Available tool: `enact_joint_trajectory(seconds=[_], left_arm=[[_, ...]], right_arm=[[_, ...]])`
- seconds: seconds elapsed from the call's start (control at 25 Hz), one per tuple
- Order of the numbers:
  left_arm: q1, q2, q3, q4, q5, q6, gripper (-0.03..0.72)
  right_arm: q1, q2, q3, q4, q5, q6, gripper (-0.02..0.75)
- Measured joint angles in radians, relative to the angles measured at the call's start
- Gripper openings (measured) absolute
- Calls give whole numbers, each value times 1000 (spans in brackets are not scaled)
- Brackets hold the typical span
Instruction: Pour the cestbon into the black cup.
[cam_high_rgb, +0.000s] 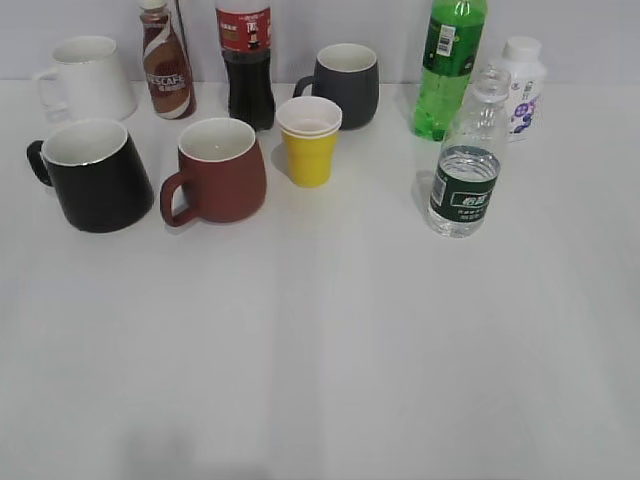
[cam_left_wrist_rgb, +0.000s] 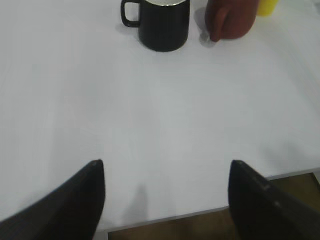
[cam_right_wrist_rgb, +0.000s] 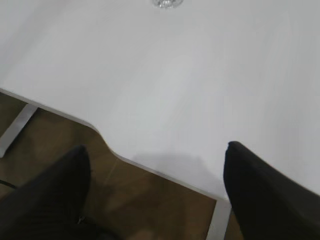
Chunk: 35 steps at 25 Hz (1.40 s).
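Observation:
The cestbon (cam_high_rgb: 466, 165), a clear uncapped bottle with a dark green label, stands upright at the right of the white table; its base shows at the top edge of the right wrist view (cam_right_wrist_rgb: 166, 3). The black cup (cam_high_rgb: 92, 175) with its white inside stands at the left, handle to the left; it also shows in the left wrist view (cam_left_wrist_rgb: 162, 22). My left gripper (cam_left_wrist_rgb: 165, 167) is open and empty over the table's front edge, far from the cup. My right gripper (cam_right_wrist_rgb: 156, 150) is open and empty at the front edge. Neither gripper shows in the exterior view.
A brown-red mug (cam_high_rgb: 217, 170) stands right of the black cup, then a yellow cup (cam_high_rgb: 309, 140). At the back stand a white mug (cam_high_rgb: 88, 78), a Nescafe bottle (cam_high_rgb: 165, 62), a cola bottle (cam_high_rgb: 246, 62), a dark-grey mug (cam_high_rgb: 345, 85), a bright-green bottle (cam_high_rgb: 448, 68) and a white bottle (cam_high_rgb: 520, 85).

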Motion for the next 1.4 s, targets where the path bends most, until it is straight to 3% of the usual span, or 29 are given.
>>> enact_joint_trajectory(seconds=[0.48,1.0,1.12,1.28,1.4], left_arm=[[0,0,51,-14,-149,22,560],[0,0,53,-20,-153,23,431],[34,0,53,-22,-153,23,402],[107,0,54,-22,-154,23,347],[123,0,54,-22,-154,23,302]], right_arm=[[0,-21,55,0,-160,-45,596],[-1,-21,55,-6,-177,-23,593],[-64,-21,55,-6,-178,-23,593],[-262,-21,56,-7,-178,-23,593],[-369,-21,57,-7,-178,-23,593]])
